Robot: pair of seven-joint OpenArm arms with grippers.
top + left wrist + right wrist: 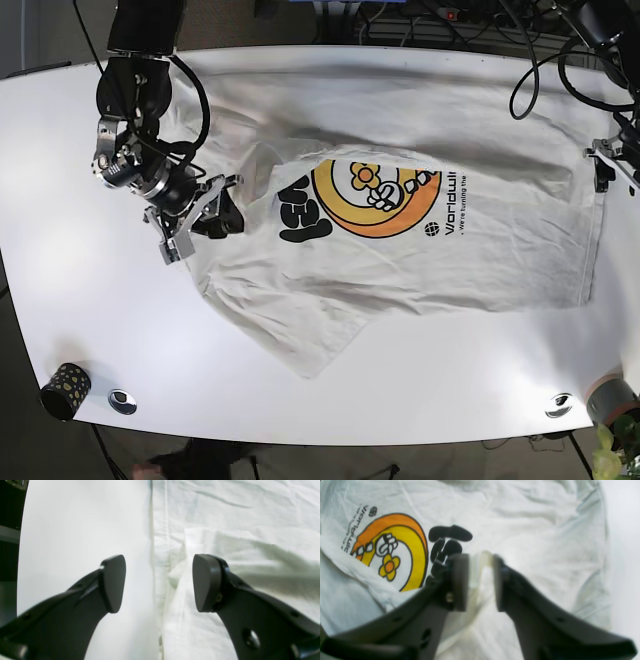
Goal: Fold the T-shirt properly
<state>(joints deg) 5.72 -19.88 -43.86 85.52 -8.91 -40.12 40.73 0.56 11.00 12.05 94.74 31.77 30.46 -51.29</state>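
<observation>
Scene: A white T-shirt (420, 260) with an orange and yellow printed graphic (375, 195) is seen spread print-up across a white surface (60, 270), its hem at the right and its collar end at the left.

Right hand (480, 580): At the left of the base view, a ridge of the shirt's fabric lies unheld between narrowly set, opening jaws, close beside the black lettering (445, 542) of the print. The grip is judged to be sought at the collar or shoulder end so that this side can be lifted and carried over.

Left hand (158, 582): At the far right of the base view, the jaws are spread wide and nothing is held; the stitched hem (160, 530) runs between them, one pad over bare surface and the other over cloth. The placement is judged to be a readying to close on the hem edge.

Garment state: One sleeve (310, 345) is shown splayed toward the near edge, and wrinkles are seen across the body; no fold is judged to be finished.

Surroundings: A dark patterned cup (65, 388) is seen at the near left corner, well apart from the shirt.

Risk: A thin edge grip is judged liable to slip if the cloth is pulled taut between both ends.
</observation>
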